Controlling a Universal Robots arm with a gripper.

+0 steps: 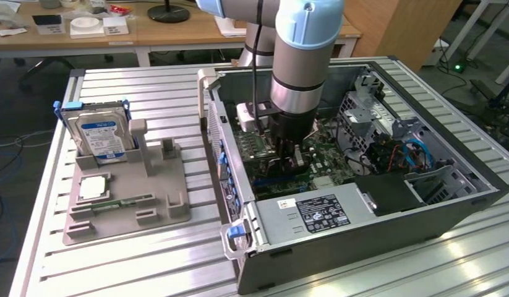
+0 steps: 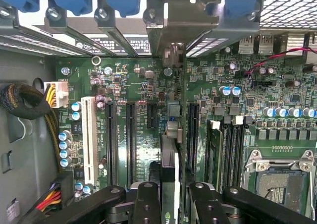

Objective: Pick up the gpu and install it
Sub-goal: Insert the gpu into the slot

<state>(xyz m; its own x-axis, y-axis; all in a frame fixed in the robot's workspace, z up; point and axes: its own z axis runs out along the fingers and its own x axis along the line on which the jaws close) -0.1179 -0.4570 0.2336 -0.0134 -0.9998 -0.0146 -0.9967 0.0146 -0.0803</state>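
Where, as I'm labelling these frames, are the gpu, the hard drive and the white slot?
gpu (image 2: pixel 168 169): wrist view, on the card's facing edge.
hard drive (image 1: pixel 101 139): exterior view, on its blue-white label.
white slot (image 2: pixel 89 140): wrist view, midway along its length.

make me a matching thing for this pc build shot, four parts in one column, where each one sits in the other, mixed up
Things:
1. gpu
2. hard drive
3. ram strip
4. power supply

Places:
A. standing upright in the grey holder
B. gripped edge-on by the hand, at the motherboard
C. mounted in a corner of the case
D. lying flat on the grey holder

Pairs: 1-B, 2-A, 3-D, 4-C
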